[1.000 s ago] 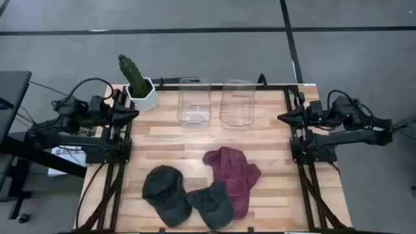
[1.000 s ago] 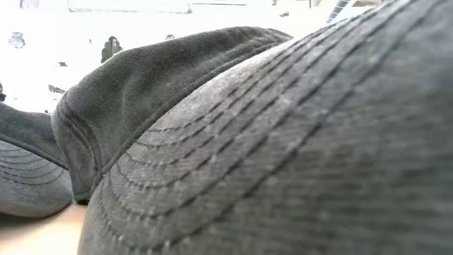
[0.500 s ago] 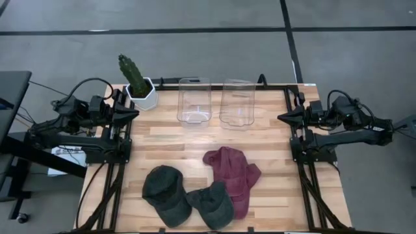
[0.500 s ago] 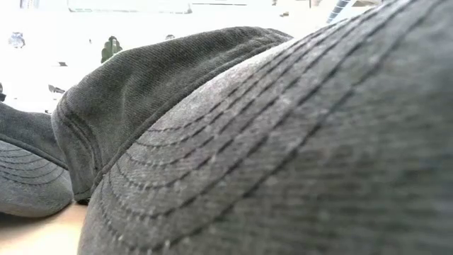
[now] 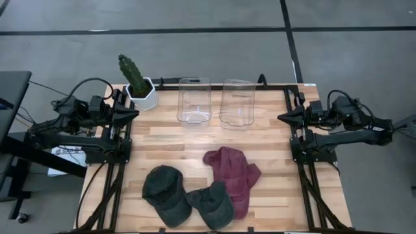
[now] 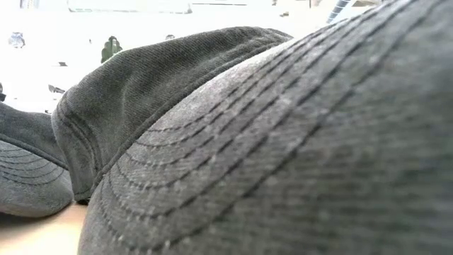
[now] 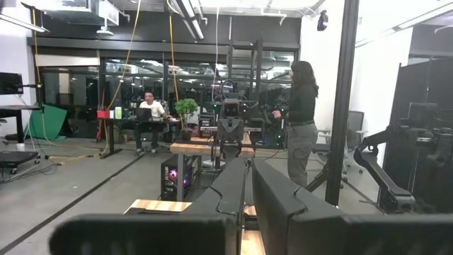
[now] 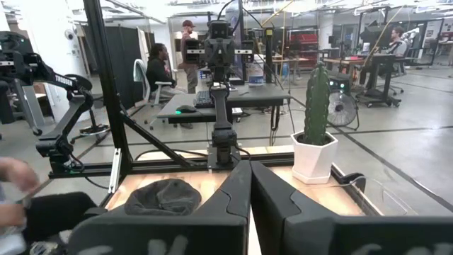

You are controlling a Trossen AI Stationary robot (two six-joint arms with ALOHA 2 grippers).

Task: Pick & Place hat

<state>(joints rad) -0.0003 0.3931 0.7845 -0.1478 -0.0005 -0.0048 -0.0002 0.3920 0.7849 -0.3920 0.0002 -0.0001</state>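
Three hats lie near the table's near edge in the high view: a dark green cap point(image 5: 165, 189) at the left, a second dark grey-green cap point(image 5: 212, 203) partly over its brim, and a maroon hat point(image 5: 233, 172) to the right. The middle cap's brim fills the low view point(image 6: 283, 156). My left gripper point(image 5: 133, 114) waits shut at the table's left edge, level, pointing right. My right gripper point(image 5: 283, 117) waits shut at the right edge, pointing left. Both are far from the hats.
Two clear plastic bins point(image 5: 194, 101) point(image 5: 236, 103) stand at the table's far edge. A potted cactus in a white pot point(image 5: 138, 83) sits at the far left corner. Bare wood lies between bins and hats. People show in the room beyond in both wrist views.
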